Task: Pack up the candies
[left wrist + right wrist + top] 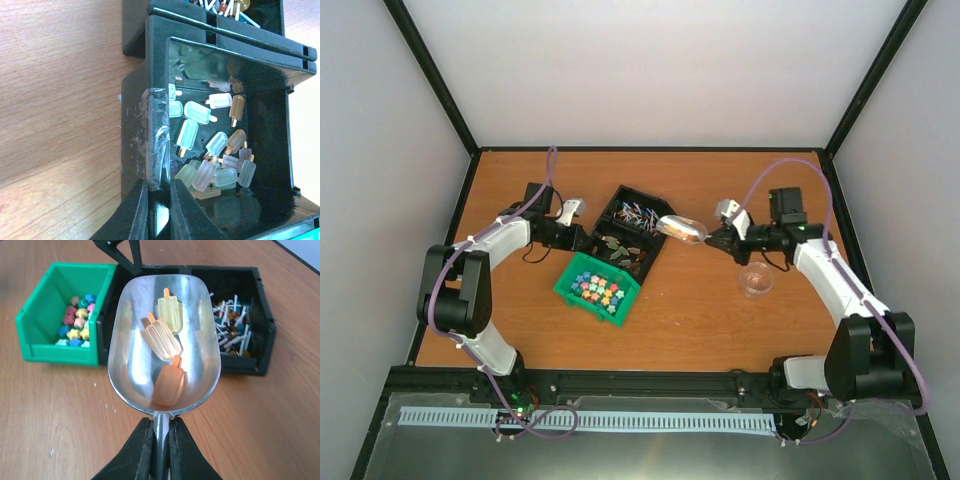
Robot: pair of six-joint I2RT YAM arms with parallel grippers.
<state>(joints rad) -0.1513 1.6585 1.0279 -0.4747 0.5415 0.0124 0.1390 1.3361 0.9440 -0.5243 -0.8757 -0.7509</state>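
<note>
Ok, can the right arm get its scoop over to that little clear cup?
Probably yes. The clear cup sits on the table just beside the right arm, and nothing stands between it and the scoop in the right gripper.

Candies cut at top edge, scoop handle mostly hidden

Nothing for you to read right now: no lettering, label, brand or number shows on the black bin, green bin or metal scoop.
</note>
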